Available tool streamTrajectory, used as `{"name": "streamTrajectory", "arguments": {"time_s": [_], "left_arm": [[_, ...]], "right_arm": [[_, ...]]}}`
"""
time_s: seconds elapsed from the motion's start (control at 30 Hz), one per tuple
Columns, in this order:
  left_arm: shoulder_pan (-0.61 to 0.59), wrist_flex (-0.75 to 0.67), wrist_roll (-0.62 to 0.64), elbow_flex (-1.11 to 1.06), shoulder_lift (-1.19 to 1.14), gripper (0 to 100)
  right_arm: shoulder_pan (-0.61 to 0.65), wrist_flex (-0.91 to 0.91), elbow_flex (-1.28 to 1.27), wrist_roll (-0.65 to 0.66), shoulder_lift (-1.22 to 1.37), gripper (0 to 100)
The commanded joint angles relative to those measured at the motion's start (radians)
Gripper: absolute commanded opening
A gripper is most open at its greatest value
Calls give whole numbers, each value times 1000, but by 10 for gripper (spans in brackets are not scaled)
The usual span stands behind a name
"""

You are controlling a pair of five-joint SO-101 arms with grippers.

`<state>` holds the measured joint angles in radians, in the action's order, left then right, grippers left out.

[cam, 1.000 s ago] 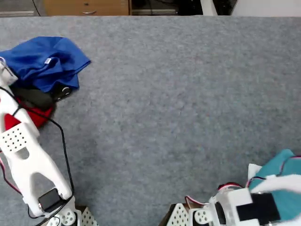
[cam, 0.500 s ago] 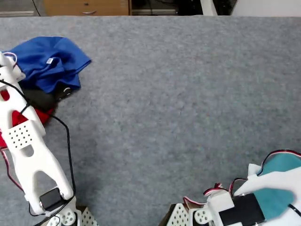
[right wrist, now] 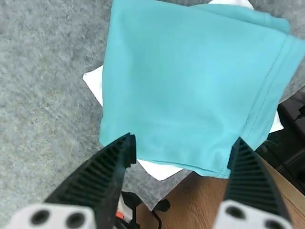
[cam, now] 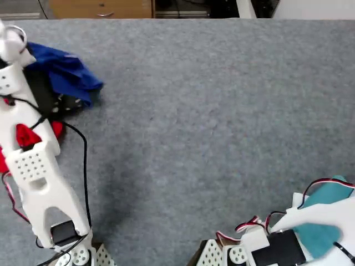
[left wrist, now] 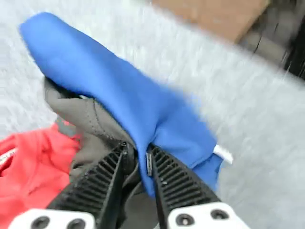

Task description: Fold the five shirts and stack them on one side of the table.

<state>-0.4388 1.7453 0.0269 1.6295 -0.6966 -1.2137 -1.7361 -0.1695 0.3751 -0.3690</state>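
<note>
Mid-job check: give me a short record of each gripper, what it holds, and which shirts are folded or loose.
left gripper: fingers shut on a fold of the blue shirt
loose pile: blue shirt over a dark grey shirt and a red shirt, on the left side of the table
right gripper: fingers open, above the teal shirt, holding nothing
folded stack: teal shirt on a white shirt, at the table's right near edge
count: two folded, three unfolded

Five shirts, two arms.
You count one each: blue shirt [left wrist: 119,90], dark grey shirt [left wrist: 90,119], red shirt [left wrist: 28,171], teal shirt [right wrist: 190,86], white shirt [right wrist: 159,169] (mostly covered); left arm [cam: 33,166], right arm [cam: 283,246].
</note>
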Motion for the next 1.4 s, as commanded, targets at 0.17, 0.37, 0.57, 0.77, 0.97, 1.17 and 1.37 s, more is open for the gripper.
{"name": "streamTrajectory", "arguments": {"time_s": [0.17, 0.37, 0.57, 0.77, 0.97, 1.17, 1.37], "left_arm": [[-140, -34, 189, 40, 274, 19], [-296, -77, 247, 31, 263, 19], [-315, -69, 210, 31, 84, 22], [-282, 15, 92, 32, -67, 136], [-318, 15, 89, 25, -116, 185], [-408, 15, 86, -213, -168, 188], [-364, -2, 18, -385, -300, 185]], "right_arm": [[19, -3, -5, -8, -38, 314], [21, -3, -5, -8, -38, 314], [42, -3, -5, -9, -36, 314], [73, -3, -5, -12, -38, 314], [97, -6, -5, -12, -38, 314], [96, -6, -5, -12, -33, 314], [130, -8, -5, -12, -35, 314]]}}
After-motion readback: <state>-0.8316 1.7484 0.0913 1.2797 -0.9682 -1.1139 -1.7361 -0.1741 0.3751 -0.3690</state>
